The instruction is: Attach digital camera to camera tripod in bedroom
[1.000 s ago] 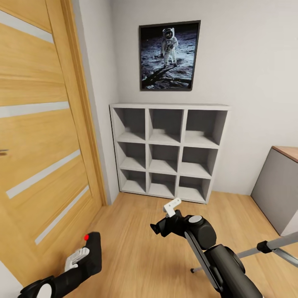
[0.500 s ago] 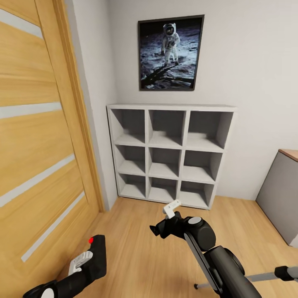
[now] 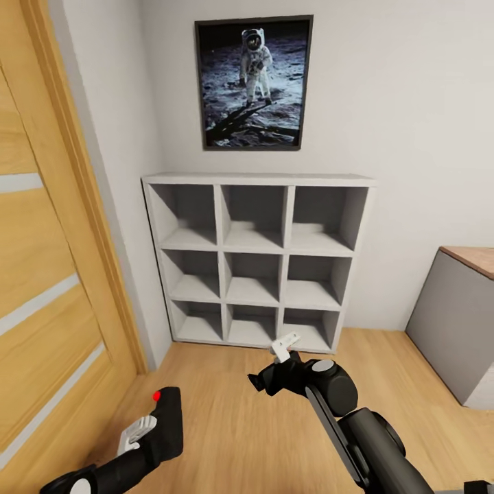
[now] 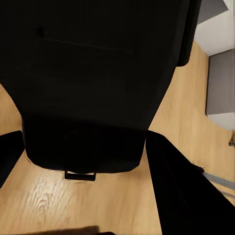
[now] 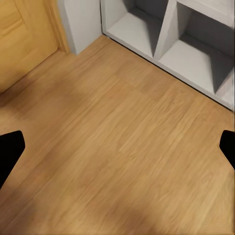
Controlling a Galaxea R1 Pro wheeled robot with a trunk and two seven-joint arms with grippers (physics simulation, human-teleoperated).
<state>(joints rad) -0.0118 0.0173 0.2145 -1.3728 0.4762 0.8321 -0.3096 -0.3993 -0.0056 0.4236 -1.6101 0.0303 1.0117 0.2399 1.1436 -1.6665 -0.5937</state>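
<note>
Room: a wood floor (image 3: 226, 405) and pale walls; the head view faces a corner of the bedroom.
Shelf: a white cube shelf (image 3: 255, 257) stands against the far wall in the middle of the frame, three by three, with open compartments.
Picture: a dark-framed astronaut print (image 3: 252, 82) hangs on the wall directly above the shelf, at the upper middle.
Door: a light wooden door (image 3: 38, 274) with pale stripes fills the left edge.
Cabinet: a grey cabinet (image 3: 456, 322) with a wooden top sits at the right edge.
Left gripper: the left gripper (image 3: 147, 432) at the lower left is clamped on the camera (image 3: 167, 429), with a white bracket on the wrist.
Camera: a black box held upright above the floor, with its red button (image 3: 157, 396) near the top; in the left wrist view its dark body (image 4: 98, 83) covers most of the frame.
Right gripper: the right gripper (image 3: 274, 363) hangs at the lower middle above bare floor; in the right wrist view its two dark fingertips (image 5: 10, 152) sit at opposite edges, spread wide with nothing between them.
</note>
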